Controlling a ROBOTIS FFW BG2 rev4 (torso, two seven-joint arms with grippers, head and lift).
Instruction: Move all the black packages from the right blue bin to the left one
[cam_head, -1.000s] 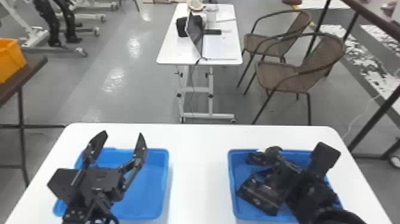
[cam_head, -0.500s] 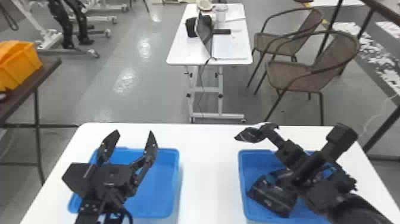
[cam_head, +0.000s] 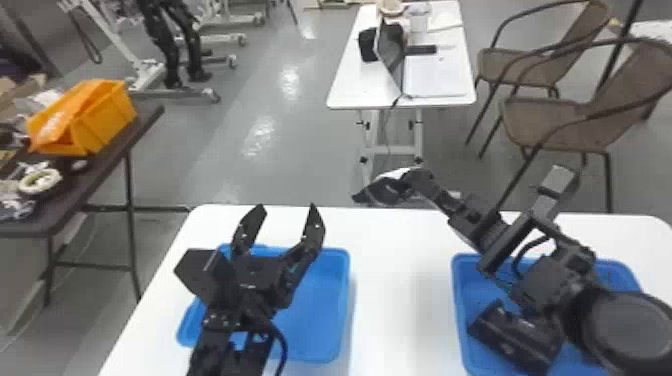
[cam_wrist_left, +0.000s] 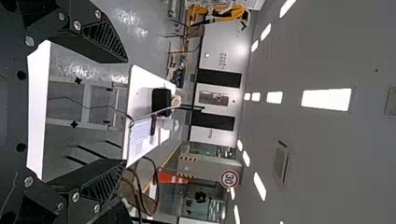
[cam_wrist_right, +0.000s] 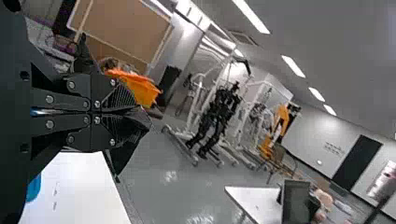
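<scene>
My right gripper (cam_head: 425, 187) is raised above the table's far edge, left of the right blue bin (cam_head: 459, 310), closed on a black package (cam_head: 385, 191). In the right wrist view the fingers of my right gripper (cam_wrist_right: 122, 112) are pressed together, with the black package (cam_wrist_right: 128, 151) pinched between them. Another black package (cam_head: 515, 337) lies in the right bin, partly covered by the right arm. My left gripper (cam_head: 280, 225) stands above the left blue bin (cam_head: 320, 305), its fingers spread; the left wrist view shows the left gripper (cam_wrist_left: 123, 112) with nothing between its fingers.
Both bins sit on the white table (cam_head: 400, 280), with a bare strip between them. Beyond it are a small white table (cam_head: 345, 90) and brown chairs (cam_head: 560, 120). A dark side table at left holds an orange bin (cam_head: 102, 122).
The right gripper has risen out of the right bin and swung leftward with the package. The head view has shifted toward the left. The left gripper stays spread over its bin.
</scene>
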